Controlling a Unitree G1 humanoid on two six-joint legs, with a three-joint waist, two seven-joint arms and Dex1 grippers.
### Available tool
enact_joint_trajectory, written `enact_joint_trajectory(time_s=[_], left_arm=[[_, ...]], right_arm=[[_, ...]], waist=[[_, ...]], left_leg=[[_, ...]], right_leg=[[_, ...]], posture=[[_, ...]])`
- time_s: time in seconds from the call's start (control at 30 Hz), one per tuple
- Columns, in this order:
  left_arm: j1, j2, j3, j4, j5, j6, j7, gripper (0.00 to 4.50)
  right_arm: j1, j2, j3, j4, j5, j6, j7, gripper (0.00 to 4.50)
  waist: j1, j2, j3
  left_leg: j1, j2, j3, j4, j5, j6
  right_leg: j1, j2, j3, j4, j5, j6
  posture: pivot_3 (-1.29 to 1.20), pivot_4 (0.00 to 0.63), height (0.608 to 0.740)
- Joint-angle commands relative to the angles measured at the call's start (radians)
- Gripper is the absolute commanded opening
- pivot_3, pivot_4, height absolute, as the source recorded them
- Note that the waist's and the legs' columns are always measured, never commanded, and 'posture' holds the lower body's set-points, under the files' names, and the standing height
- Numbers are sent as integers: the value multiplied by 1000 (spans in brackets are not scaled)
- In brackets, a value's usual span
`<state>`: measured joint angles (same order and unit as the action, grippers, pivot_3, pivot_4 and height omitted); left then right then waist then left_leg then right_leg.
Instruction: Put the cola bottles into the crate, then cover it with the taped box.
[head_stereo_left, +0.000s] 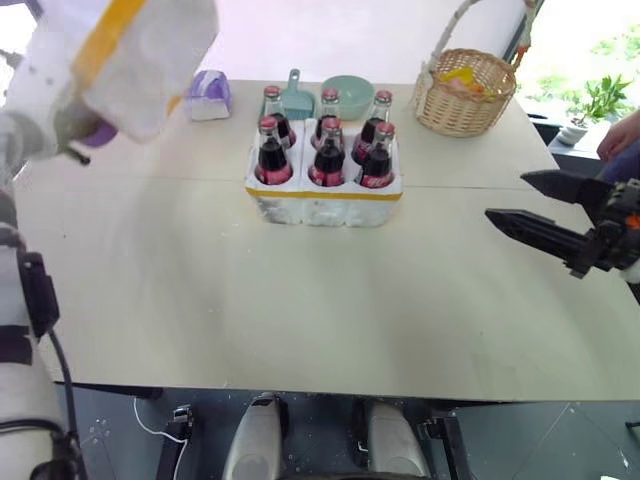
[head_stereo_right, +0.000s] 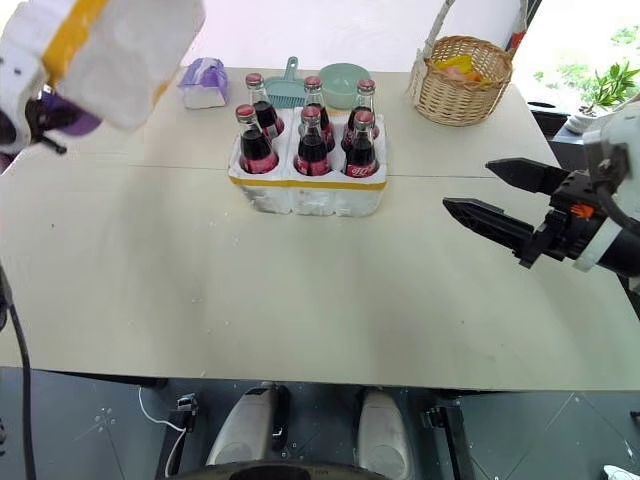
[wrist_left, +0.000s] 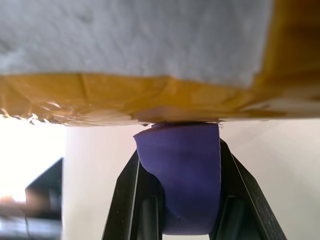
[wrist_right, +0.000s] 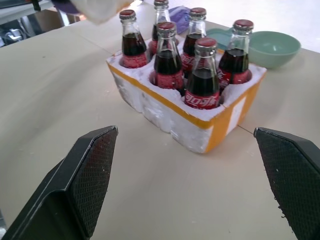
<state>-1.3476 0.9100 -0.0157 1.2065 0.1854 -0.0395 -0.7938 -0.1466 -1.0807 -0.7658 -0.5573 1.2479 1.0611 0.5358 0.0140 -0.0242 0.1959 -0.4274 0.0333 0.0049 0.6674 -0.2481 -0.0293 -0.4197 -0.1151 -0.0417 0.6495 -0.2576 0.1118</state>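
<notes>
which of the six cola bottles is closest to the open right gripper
The front-row cola bottle at the crate's right end. It stands on the corner facing the right gripper; the other five sit farther left or behind.

The cola bottles (wrist_right: 202, 75) are seen as glossy clear glass with red metal-looking caps. The crate (wrist_right: 170, 117) is made of rough, crumbly white foam banded in smooth yellow tape. The taped box (head_stereo_left: 150, 60) shows the same grainy foam and wrinkled glossy tape. The tabletop (head_stereo_left: 300, 300) appears matt and smooth. The basket (head_stereo_left: 465, 95) is woven wicker. Textured matt black pads (wrist_right: 95, 175) are shown on the right claw (wrist_right: 192, 185).
</notes>
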Motion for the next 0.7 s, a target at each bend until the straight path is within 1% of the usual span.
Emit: enact_joint_trajectory(time_s=[0.03,0.13,0.2,0.37,0.57,0.7], left_arm=[[-25,-35,6,-168,-28,-126,2,728],[3,-82,-10,-300,-18,-130,24,728],[42,-98,-39,-389,18,-138,43,728],[153,-95,-104,-561,119,-218,129,728],[242,-73,-179,-644,276,-341,271,728],[244,-71,-214,-606,367,-447,403,728]], right_arm=[[15,4,-51,-19,5,-24,-12,4500],[34,23,-56,-32,14,-29,-40,4500],[45,33,-60,-45,22,-30,-56,4500],[78,51,-81,-62,48,-34,-101,4500],[103,54,-100,-64,80,-46,-141,4500],[108,51,-92,-61,92,-57,-159,4500]], waist=[[0,0,0],[-1,0,0],[-6,0,0],[-9,1,-1],[0,1,-1],[0,1,-1]], left_leg=[[0,0,0,0,0,0],[0,0,0,0,0,0],[0,0,0,0,0,0],[2,0,1,-1,0,0],[2,0,1,0,0,0],[2,0,1,0,0,0]], right_leg=[[0,0,0,0,0,0],[0,0,0,0,0,0],[0,0,0,0,0,0],[0,0,1,1,0,0],[1,0,2,1,0,0],[1,0,2,0,0,0]], posture=[[0,150,740],[0,150,740],[0,150,740],[0,150,740],[0,150,740],[0,150,740]])
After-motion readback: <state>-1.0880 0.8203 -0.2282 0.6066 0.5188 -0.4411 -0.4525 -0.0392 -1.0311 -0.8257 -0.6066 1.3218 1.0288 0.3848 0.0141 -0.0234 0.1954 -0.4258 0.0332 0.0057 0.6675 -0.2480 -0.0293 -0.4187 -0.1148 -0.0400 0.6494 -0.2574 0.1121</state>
